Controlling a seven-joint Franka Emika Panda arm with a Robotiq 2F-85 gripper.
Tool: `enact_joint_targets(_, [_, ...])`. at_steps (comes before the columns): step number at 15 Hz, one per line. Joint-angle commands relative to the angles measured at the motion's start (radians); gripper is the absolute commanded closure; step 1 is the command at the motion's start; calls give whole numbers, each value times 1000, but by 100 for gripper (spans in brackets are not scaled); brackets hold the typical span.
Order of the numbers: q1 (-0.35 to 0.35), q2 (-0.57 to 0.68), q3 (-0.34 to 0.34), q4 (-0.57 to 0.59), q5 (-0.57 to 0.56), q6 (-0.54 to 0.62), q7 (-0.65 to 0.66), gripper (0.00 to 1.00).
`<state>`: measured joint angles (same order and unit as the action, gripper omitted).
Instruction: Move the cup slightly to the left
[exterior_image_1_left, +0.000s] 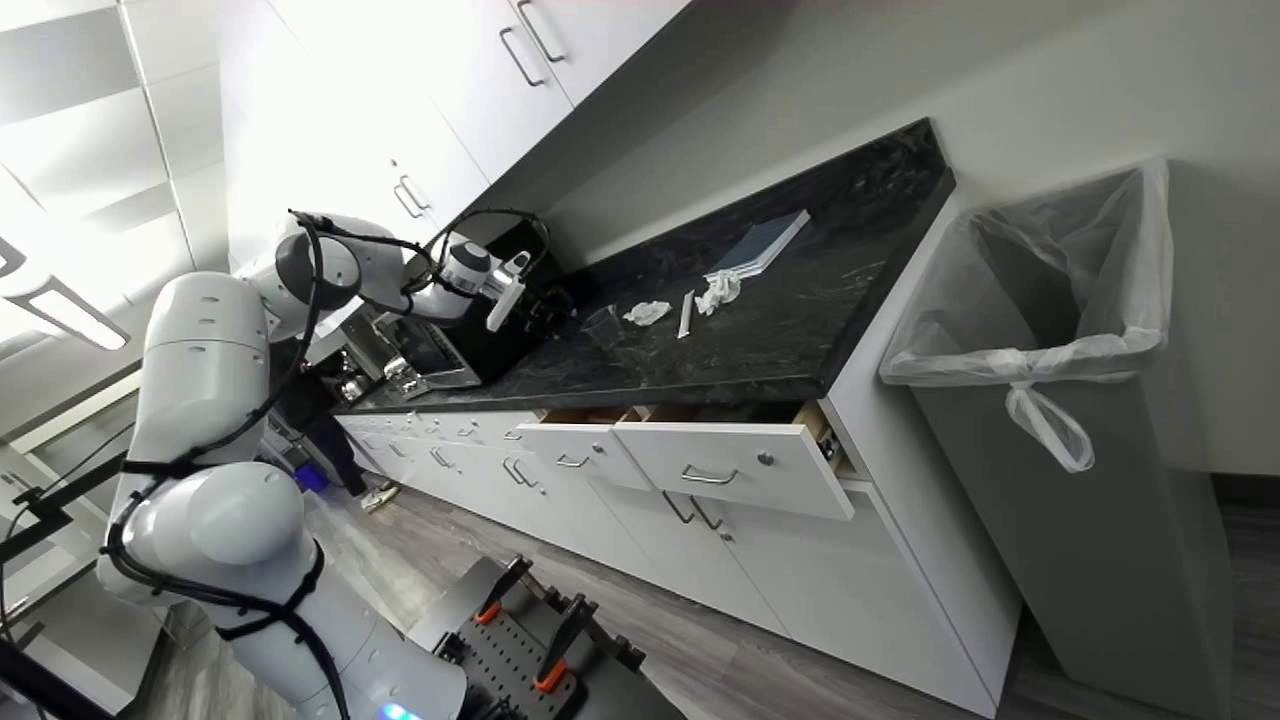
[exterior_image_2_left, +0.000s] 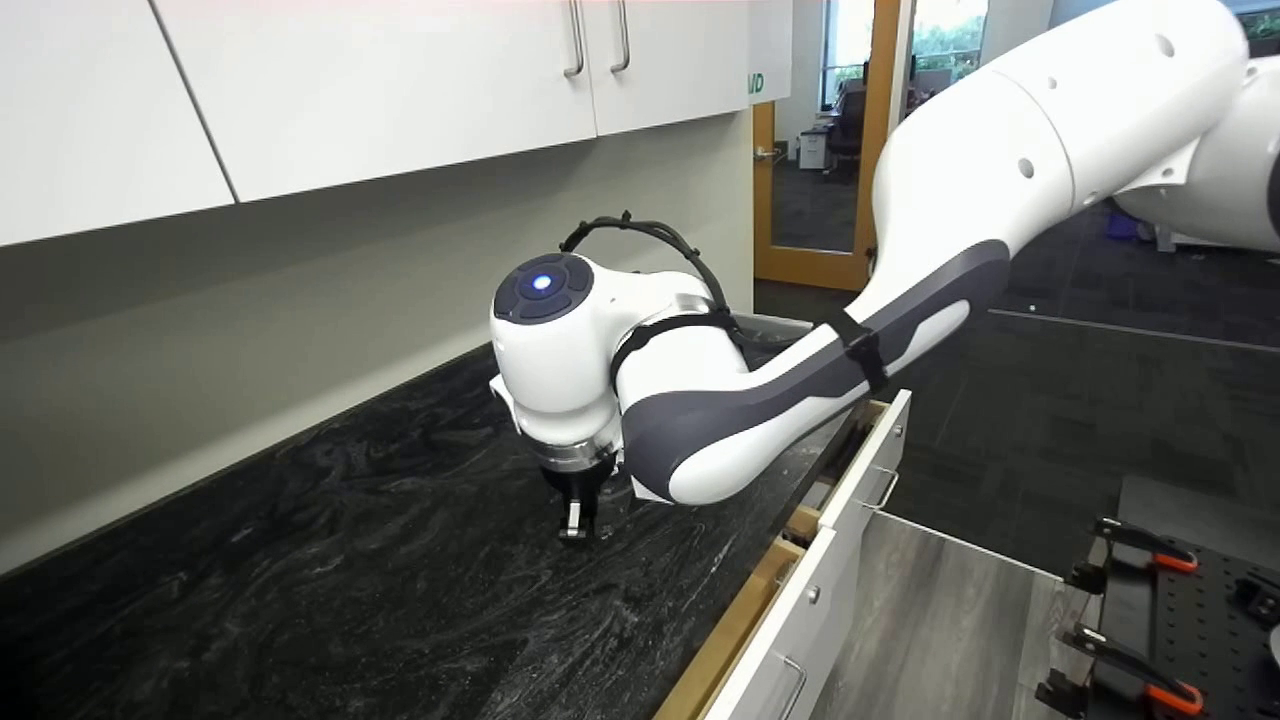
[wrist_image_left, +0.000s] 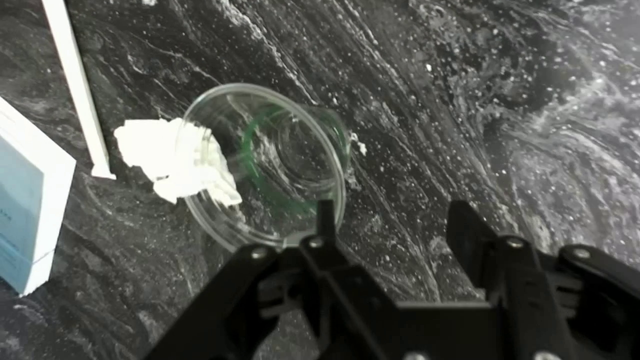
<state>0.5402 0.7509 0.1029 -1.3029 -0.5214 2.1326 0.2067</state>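
In the wrist view, the clear plastic cup (wrist_image_left: 277, 160) stands upright on the black countertop (wrist_image_left: 400, 75), and the gripper (wrist_image_left: 392, 212) is right by it. Its two fingers (wrist_image_left: 467, 237) are spread well apart, and they have not got hold of anything. One fingertip (wrist_image_left: 326, 220) covers a bit of the cup's rim; I can't tell if it touches. The other is past the cup's side. A crumpled white tissue (wrist_image_left: 145, 145) lies beside the cup, and part of it shows through the clear wall. I think the step now is backing away from the cup after letting it go. Next, I'd say the gripper should lift and move away, leaving the cup where it stands. In an exterior view, the arm (exterior_image_2_left: 900, 310) slopes down, then bends so the gripper points straight down; the cup is too hard to see there. In an exterior view, the arm leans over toward the cup, and a thin white stick (exterior_image_1_left: 686, 314) lies past the tissue from the cup.
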Motion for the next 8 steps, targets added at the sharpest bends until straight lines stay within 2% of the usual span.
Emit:
enact_joint_targets(1, [13,-132,16,-86,15,-16,50,8])
enact_joint_targets(2, [15,-160,22,-98,17,-24,60,2])
enact_joint_targets(3, [17,-194,27,-112,23,-47,76,0])
enact_joint_targets(7, [42,-281,23,-118,54,-258,165,0])
enact_joint_targets(8, [27,-273,17,-89,65,-290,160,0])
